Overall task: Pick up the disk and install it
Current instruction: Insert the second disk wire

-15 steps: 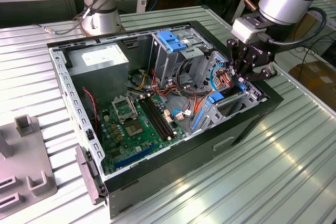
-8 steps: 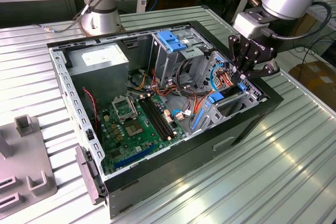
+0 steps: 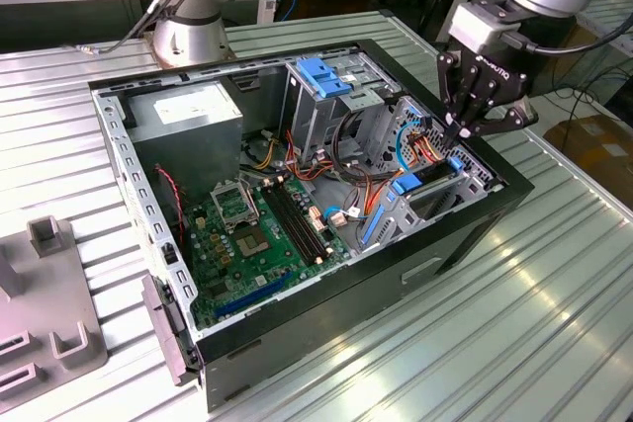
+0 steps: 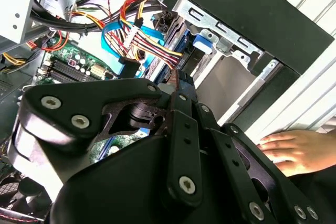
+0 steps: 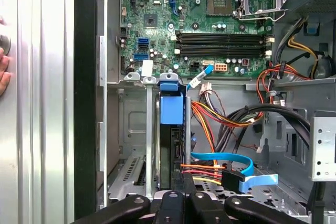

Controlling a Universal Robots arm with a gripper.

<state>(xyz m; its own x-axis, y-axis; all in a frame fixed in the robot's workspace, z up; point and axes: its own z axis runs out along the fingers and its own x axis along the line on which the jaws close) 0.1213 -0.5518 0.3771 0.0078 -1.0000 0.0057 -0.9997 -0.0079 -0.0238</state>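
So, computer case (image 3: 465, 234): lies open on the slatted table (image 3: 554, 323).
Gripper (image 3: 463, 131): hangs over the corner drive bay, fingers pressed together.
Disk (image 5: 171, 145): stands on edge in that bay, directly below the fingertips, long axis running down into the slot.

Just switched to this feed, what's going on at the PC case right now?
The arm's pincer hangs over the drive bay at the exterior view's right end of the open computer case. In the first wrist view the disk, in its blue carrier, stands on edge in that bay's slot, close to the pincer and in line with it. The disk is not gripped. A person's hand rests on the table beside the case.
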